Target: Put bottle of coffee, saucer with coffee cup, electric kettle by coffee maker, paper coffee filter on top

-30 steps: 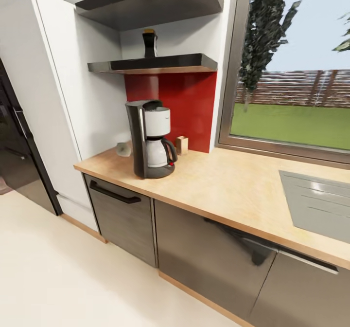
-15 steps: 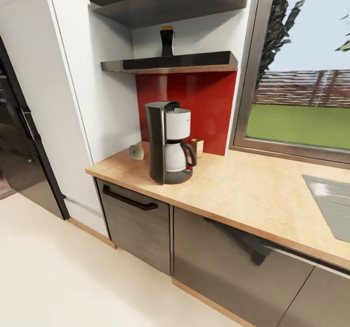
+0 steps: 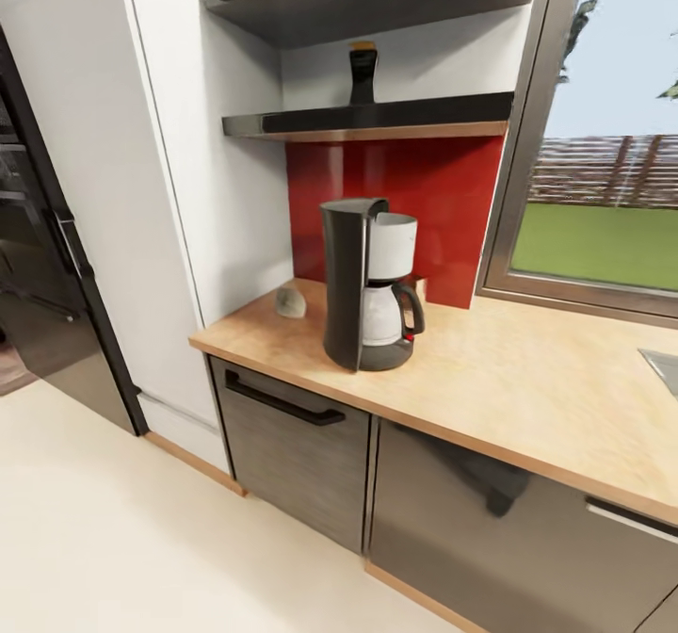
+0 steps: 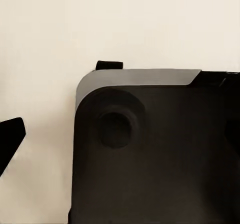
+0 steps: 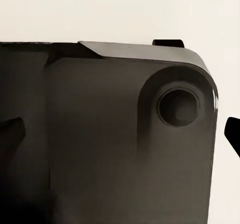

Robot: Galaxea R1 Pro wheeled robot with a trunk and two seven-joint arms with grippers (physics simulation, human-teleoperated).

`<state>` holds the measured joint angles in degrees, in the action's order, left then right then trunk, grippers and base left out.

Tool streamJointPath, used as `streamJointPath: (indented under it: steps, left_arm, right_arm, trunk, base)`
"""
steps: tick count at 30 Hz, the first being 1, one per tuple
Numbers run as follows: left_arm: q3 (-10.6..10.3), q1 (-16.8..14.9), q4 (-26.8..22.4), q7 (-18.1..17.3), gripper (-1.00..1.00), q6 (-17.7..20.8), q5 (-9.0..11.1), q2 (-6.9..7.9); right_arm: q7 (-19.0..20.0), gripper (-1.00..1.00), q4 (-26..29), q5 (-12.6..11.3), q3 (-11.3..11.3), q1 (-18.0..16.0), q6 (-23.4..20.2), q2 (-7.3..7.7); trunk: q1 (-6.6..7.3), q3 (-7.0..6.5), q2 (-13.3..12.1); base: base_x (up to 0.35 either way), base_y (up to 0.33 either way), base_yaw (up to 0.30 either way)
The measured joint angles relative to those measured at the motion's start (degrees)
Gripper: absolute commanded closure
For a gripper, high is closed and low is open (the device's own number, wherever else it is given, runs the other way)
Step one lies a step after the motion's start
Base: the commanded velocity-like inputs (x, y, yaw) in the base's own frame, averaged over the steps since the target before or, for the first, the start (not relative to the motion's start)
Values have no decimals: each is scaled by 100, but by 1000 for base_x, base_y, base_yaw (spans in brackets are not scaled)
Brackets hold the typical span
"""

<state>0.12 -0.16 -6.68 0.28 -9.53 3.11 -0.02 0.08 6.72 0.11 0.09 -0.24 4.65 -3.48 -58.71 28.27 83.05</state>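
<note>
Approaching the tabletop [image 3: 527, 379]. Coffee maker [image 3: 365, 284] is standing near its left end; bottle of coffee [image 3: 363, 72] is sitting on the kitchen shelf [image 3: 377, 117] above. Best to be squaring up under the shelf before reaching. Whole view is sliding rightward versus earlier: camera travel. Gripper state: cannot tell.

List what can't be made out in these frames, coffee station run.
- Small tan box: head view, mostly hidden behind the coffee maker.
- Pale object on the kitchen countertop beside the white cabinet: head view, too small and blurred to identify.
- Bottle of coffee on the kitchen shelf: label detail too small.
- Both tools' state: wrist views blocked by a dark robot body panel over pale floor.
</note>
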Motion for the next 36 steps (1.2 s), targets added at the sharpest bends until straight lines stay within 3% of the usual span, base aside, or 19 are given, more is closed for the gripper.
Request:
streamJointPath:
  steps: [36]
  left_arm:
    - [0,-8,-3,40,-100,2,-1,-5]
  right_arm:
    - [10,-100,0,0,-2,1,35,5]
  trunk:
    - [0,0,0]
  base:
    - [156,307,0]
